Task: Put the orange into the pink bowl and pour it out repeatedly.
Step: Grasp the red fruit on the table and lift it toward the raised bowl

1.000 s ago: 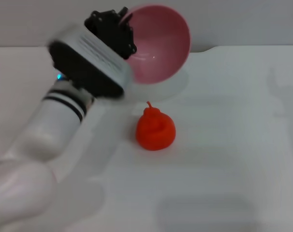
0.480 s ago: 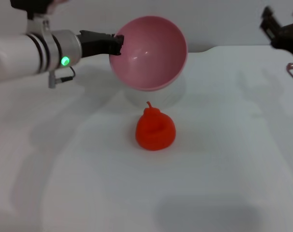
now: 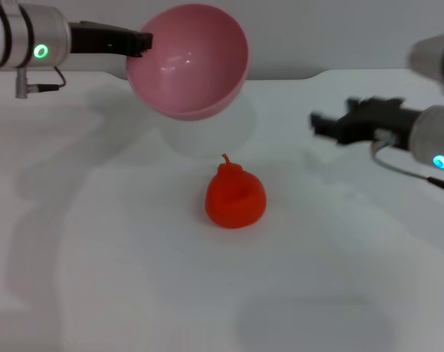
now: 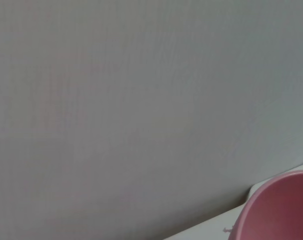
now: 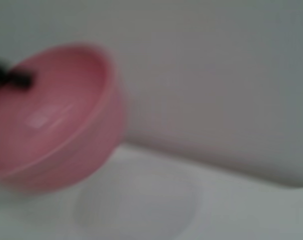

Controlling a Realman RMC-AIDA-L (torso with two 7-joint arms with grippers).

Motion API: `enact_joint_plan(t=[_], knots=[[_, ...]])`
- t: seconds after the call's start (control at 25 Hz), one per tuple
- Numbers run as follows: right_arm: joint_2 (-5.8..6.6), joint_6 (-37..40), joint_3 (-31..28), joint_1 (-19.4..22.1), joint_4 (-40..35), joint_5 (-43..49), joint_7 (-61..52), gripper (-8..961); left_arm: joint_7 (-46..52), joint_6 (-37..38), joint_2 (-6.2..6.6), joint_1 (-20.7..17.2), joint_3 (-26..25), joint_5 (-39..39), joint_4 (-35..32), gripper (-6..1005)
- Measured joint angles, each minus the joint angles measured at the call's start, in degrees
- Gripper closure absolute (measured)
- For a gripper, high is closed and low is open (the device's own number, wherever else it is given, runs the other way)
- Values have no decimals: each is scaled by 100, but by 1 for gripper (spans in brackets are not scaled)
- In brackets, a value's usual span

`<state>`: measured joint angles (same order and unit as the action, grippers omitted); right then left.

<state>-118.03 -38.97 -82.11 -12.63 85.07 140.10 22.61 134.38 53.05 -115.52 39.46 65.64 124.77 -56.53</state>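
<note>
The red-orange orange (image 3: 236, 196) lies on the white table in the middle of the head view. The pink bowl (image 3: 189, 60) hangs in the air behind it, empty and tilted toward me. My left gripper (image 3: 140, 42) is shut on the bowl's left rim. The bowl also shows in the left wrist view (image 4: 276, 207) and in the right wrist view (image 5: 51, 120). My right gripper (image 3: 321, 122) reaches in from the right, above the table and to the right of the orange, holding nothing.
The white table (image 3: 222, 293) spreads all around the orange. A grey wall stands behind the table's far edge (image 3: 354, 71).
The left arm has carried the bowl to the left, away from the orange. The right arm has come in from the far right toward the middle. The orange has not moved.
</note>
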Motion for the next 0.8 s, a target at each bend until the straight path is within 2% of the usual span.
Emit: enact_joint_plan(t=[0.16,0.28,0.48,0.8], knots=[[-35,-1113,-2,-512,-16,-26,217,260,2,14,15,-12,-34,31,-10,952],[-39,-1667,37,-816,-27,-37,268,259,-5,19,24,-36,-40,88,29,952],[-39,-1926,128,-1109,-203,-54,282,259,7,76,-22,-28,-20,316,106,952],[-77,-1876,320,-1549,-943,-200,448,262,10,180,-22,-11,13,324,206,952]])
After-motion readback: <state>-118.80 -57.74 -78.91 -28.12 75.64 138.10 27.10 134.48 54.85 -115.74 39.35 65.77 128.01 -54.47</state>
